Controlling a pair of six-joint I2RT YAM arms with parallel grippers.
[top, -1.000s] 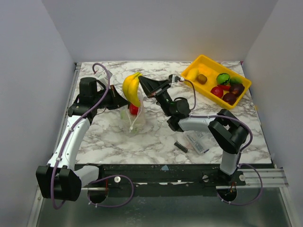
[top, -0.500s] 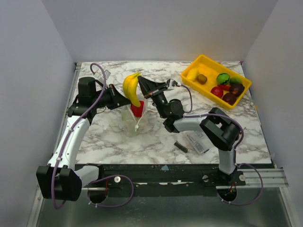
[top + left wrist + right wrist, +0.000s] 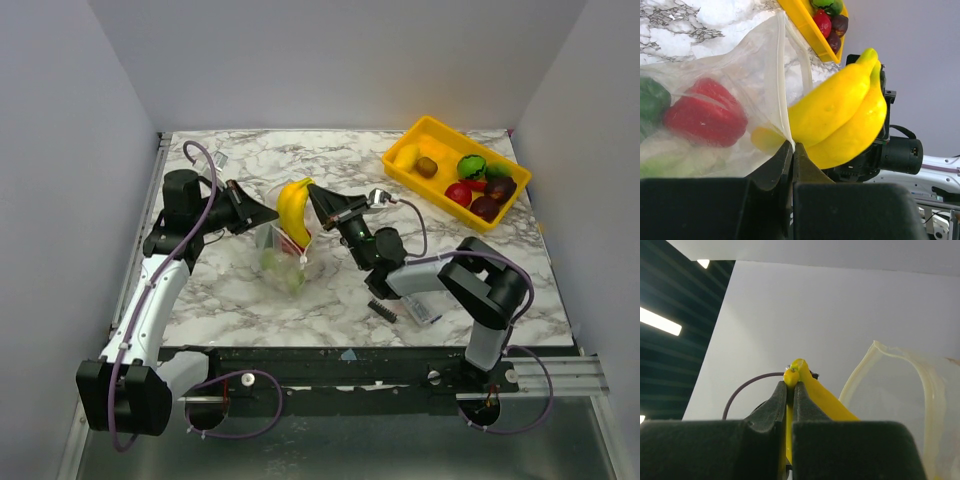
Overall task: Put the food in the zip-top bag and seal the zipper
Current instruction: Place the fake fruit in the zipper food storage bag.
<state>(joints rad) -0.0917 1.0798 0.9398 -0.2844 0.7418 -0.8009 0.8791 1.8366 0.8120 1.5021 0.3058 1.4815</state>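
Observation:
The clear zip-top bag (image 3: 284, 264) sits on the marble table, mouth up, with a red piece (image 3: 705, 117) and green pieces (image 3: 652, 98) inside. My left gripper (image 3: 266, 213) is shut on the bag's rim at the pale zipper strip (image 3: 781, 75) and holds the mouth up. My right gripper (image 3: 318, 201) is shut on the stem of the yellow banana (image 3: 295, 211), seen pinched in the right wrist view (image 3: 792, 381). The banana (image 3: 840, 115) hangs at the bag's mouth, its lower end just inside. The bag's open rim (image 3: 920, 371) shows beside it.
A yellow tray (image 3: 412, 137) at the back right holds a brown kiwi (image 3: 427, 166), a green ball (image 3: 471, 165), red (image 3: 459, 193) and dark purple (image 3: 487, 207) pieces. A black ridged piece (image 3: 381, 309) and a flat clear packet (image 3: 412, 300) lie near the right arm.
My right gripper has brought the banana down and toward the near side, into the bag's mouth. My left gripper and the bag have stayed much as they were.

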